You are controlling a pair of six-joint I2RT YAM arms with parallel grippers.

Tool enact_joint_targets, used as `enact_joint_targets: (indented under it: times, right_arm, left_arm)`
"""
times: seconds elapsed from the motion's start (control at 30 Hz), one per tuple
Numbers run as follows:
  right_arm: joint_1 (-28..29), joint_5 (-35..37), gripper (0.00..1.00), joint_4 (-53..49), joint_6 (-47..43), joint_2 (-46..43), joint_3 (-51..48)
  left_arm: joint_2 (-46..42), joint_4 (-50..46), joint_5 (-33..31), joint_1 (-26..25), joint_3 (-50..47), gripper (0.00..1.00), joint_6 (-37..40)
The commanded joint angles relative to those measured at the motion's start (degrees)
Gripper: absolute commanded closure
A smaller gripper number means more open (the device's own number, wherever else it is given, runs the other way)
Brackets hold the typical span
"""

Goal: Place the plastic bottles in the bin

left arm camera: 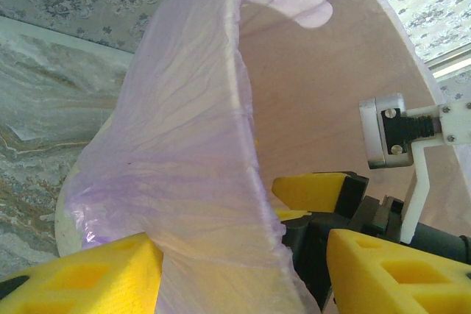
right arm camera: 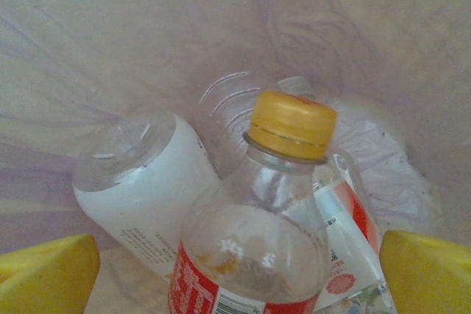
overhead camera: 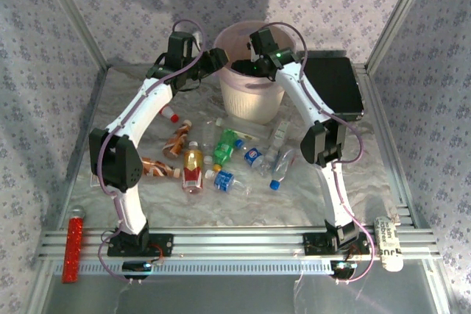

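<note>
Nearest, along the front rail [overhead camera: 235, 244], sit both arm bases, with a red bar [overhead camera: 73, 248] lying at its far left end. From there the left arm reaches up to the left side of the bin [overhead camera: 254, 104], which stands at the back of the table [overhead camera: 243, 207]. The left gripper [overhead camera: 218, 59] straddles the rim where a thin liner [left arm camera: 191, 145] drapes over it, probably to steady the bin and keep the bag's mouth spread. Its jaws are partway closed around that draped edge, with one finger [left arm camera: 81, 277] against the film. A dark sliver beside the other finger means I cannot tell whether it truly clamps.

Between the arms, about ten loose bottles [overhead camera: 221, 159] lie scattered on the table in front of the bin. At the bin's mouth the right gripper [right arm camera: 239, 273] hangs with jaws wide apart. A yellow-capped bottle [right arm camera: 257, 248] stands between them, touched by neither. I judge it is meant to drop onto those already inside, among them a white bottle [right arm camera: 147, 196] on its side. Further right a black case [overhead camera: 335, 86] lies flat beside the bin, and a white piece [overhead camera: 388, 243] with dark lettering rests at the rail's right end.

From above, the bin's wall and both wrists hide its contents. The yellow-capped bottle's lower half is cut off, so I cannot say whether it rests or falls. The lettering is too small to read.
</note>
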Motion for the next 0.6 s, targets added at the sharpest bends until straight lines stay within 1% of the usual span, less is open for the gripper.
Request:
enact_joint_targets:
  times: [0.0,0.07,0.2,0.33,0.43,0.57]
  right_arm:
    - [1.00,2.49,0.01,-1.56,-2.10,-2.28,1.79]
    - [1.34,4.04,0.01,-1.56,-2.46,-3.29,2.30]
    - [1.69,4.81,0.01,-1.48,-2.74,-5.73,3.38]
    - [2.26,6.34,0.01,-0.73,-4.39,-9.73,3.55]
    - [3.04,9.47,0.01,-0.34,-5.78,-12.78,3.74]
    - [3.31,10.59,0.01,0.19,-5.13,-17.47,3.80]
  left_arm:
    - [1.57,-2.15,-0.17,0.46,0.73,0.39,0.19]
    - [1.58,-2.14,-0.07,0.51,0.91,0.39,0.10]
    - [1.49,-2.25,0.09,0.49,0.81,0.39,0.14]
    - [1.33,-2.08,0.38,0.33,0.78,0.39,-0.12]
    - [1.24,-2.08,0.41,0.25,0.84,0.39,-0.24]
    - [1.01,-2.30,0.35,0.24,0.95,0.40,-0.36]
